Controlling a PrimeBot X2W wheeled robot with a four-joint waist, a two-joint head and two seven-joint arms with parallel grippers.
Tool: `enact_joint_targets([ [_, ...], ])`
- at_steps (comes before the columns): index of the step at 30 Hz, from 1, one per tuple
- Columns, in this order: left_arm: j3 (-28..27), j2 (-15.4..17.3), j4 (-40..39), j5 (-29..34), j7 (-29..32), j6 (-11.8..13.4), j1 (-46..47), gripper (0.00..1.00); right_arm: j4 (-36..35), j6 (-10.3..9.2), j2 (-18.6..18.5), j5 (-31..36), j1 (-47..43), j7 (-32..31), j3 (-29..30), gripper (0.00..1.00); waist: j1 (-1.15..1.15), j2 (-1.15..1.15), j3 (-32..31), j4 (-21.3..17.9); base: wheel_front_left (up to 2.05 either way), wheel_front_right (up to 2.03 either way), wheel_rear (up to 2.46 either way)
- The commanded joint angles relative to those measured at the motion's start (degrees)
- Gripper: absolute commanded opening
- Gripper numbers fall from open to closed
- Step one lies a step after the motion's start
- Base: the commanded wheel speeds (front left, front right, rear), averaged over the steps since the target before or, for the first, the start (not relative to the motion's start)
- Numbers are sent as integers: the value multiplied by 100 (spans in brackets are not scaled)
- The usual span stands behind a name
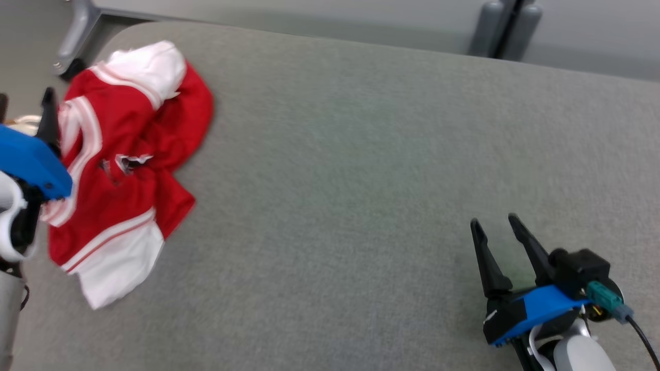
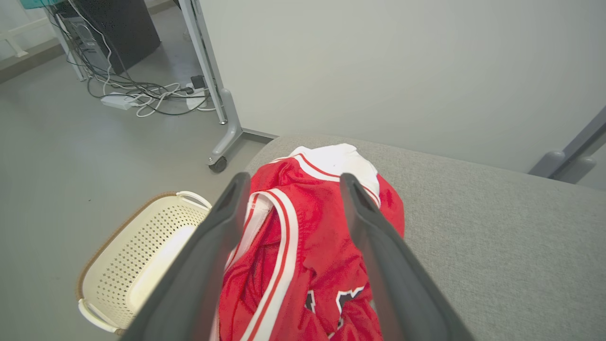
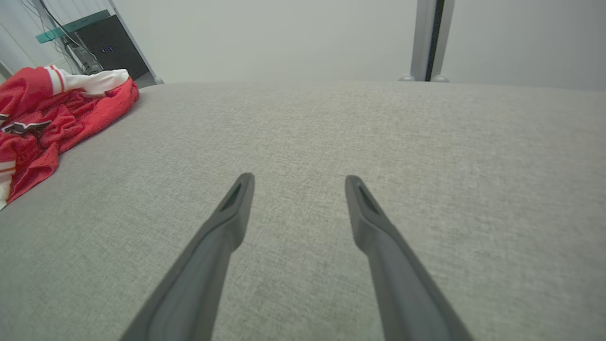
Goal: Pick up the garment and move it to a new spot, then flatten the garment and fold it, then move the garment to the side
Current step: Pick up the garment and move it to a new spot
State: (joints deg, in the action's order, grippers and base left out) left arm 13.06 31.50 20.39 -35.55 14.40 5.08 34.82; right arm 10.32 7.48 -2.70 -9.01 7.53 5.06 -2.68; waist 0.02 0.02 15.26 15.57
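Left pincer (image 2: 294,185) wide, empty, poised over garment (image 1: 129,154). Right pincer (image 1: 493,222) wide, empty, near front right of surface (image 1: 361,154). Garment crumpled at far left corner, not yet gripped. Looks like nothing done: move, flatten, fold, set-aside all remain.

The grey fabric surface (image 1: 361,154) lay bare across the centre and right of the head view, leaving open room to pass. A crumpled red-and-white jersey (image 1: 129,154) covered its left end. In the left wrist view, a cream perforated basket (image 2: 123,237) stood on the floor (image 2: 57,166) at lower left. A wheeled grey leg (image 2: 226,128) and loose cables (image 2: 142,94) lay beyond, at upper left.
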Motion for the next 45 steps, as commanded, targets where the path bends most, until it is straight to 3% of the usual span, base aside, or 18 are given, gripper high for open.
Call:
enact_joint_targets([
  [1,-62,56,78,-64,44,-25,108,100,-78,3,-34,45,83,-30,3,100,-2,-2,81,-92,0,0,0],
  [10,-427,238,815,-747,703,-236,383,100,-685,3,-34,354,118,-317,57,100,-2,-2,902,-695,0,0,0],
  [16,-559,147,1294,-1164,1403,-11,390,100,-867,3,-33,379,56,-374,43,100,-2,-2,1088,-902,0,0,0],
  [17,-522,163,1326,-1151,1505,16,364,91,-869,3,-34,372,50,-370,32,100,-2,-2,1084,-924,0,0,0],
  [19,-436,216,1329,-1124,1617,-28,299,0,-862,3,-34,330,58,-364,17,100,-2,-2,1057,-958,0,0,0],
  [24,-421,380,1271,-969,1410,38,306,0,-742,3,-34,207,50,-294,-15,100,-2,-2,839,-975,0,0,0],
  [37,-154,750,72,-566,1354,-305,1218,0,-4,3,-33,-394,-170,132,-124,100,-2,-2,-614,-963,0,0,0],
  [45,252,432,-703,-422,1483,-535,2085,0,450,3,-32,-683,-357,382,-155,100,-2,-2,-1317,-1355,0,0,0],
])
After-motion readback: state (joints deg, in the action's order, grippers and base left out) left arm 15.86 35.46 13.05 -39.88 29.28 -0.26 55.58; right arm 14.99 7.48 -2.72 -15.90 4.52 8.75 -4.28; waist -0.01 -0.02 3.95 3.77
